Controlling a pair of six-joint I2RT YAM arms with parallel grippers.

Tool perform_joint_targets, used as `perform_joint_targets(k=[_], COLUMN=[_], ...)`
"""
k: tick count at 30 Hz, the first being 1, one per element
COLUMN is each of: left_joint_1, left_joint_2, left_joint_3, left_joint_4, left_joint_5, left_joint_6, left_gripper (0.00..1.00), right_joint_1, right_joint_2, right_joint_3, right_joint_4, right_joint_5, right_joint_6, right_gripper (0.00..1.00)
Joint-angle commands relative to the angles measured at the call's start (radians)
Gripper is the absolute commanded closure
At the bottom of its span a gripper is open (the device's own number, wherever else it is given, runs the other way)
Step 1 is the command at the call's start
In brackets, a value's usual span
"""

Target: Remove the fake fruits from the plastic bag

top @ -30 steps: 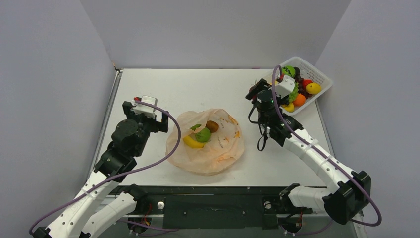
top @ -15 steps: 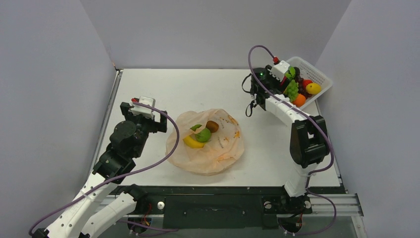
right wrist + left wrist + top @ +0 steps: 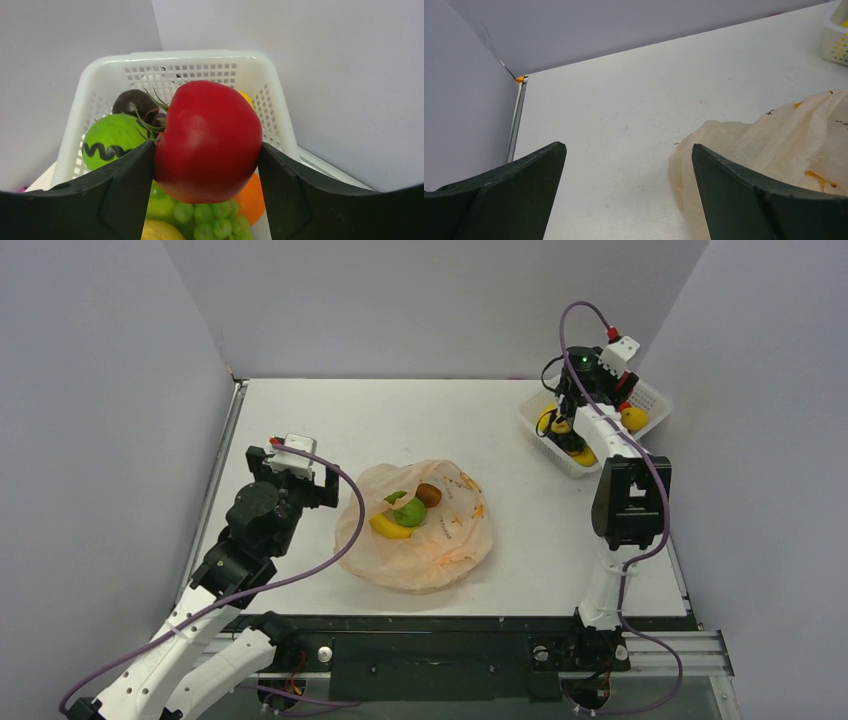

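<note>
The peach-orange plastic bag [image 3: 445, 540] lies open at the table's middle; it also shows in the left wrist view [image 3: 774, 140]. In it lie a yellow banana [image 3: 388, 528], a green fruit [image 3: 410, 511] and a small brown fruit [image 3: 429, 494]. My left gripper [image 3: 328, 488] is open and empty just left of the bag's edge, its gap [image 3: 626, 147] over bare table. My right gripper [image 3: 567, 415] is shut on a red tomato [image 3: 207, 140] and holds it above the white basket [image 3: 180, 57].
The white lattice basket [image 3: 652, 398] stands at the back right, against the right wall. It holds a green fruit with a black squiggle [image 3: 107, 145], green grapes [image 3: 210, 212], an orange fruit [image 3: 250, 200], a dark fruit and yellow ones. Grey walls close in three sides.
My right arm has swung back and to the right with the red tomato, from beside the basket's left end to over the basket. The left arm and the bag have not moved.
</note>
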Motion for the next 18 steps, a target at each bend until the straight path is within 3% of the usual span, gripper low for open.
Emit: perform_joint_targets(k=[1,6,12,18], left_joint_1=[0.017,0.033,0.042,0.045], left_joint_2=[0.003,0.002,0.013,0.030], left_joint_3=[0.005,0.004,0.004,0.007], left_joint_4=[0.047,0.049,0.051,0.044], left_joint_5=[0.011,0.020,0.037,0.053], left_joint_6=[0.006,0.000,-0.006,-0.009], left_gripper=[0.03,0.03,0.03,0.03], right_joint_1=[-0.044,-0.115,-0.113,-0.116], right_joint_2=[0.057,0.132,0.231,0.241], right_joint_3=[0.124,0.209,0.353,0.371], right_joint_4=[-0.083,-0.168,-0.282,-0.317], right_joint_5=[-0.129,-0.194,-0.252,-0.290], right_joint_6=[-0.038,-0.061,-0.170,-0.215], right_gripper=[0.85,0.62,0.39,0.25])
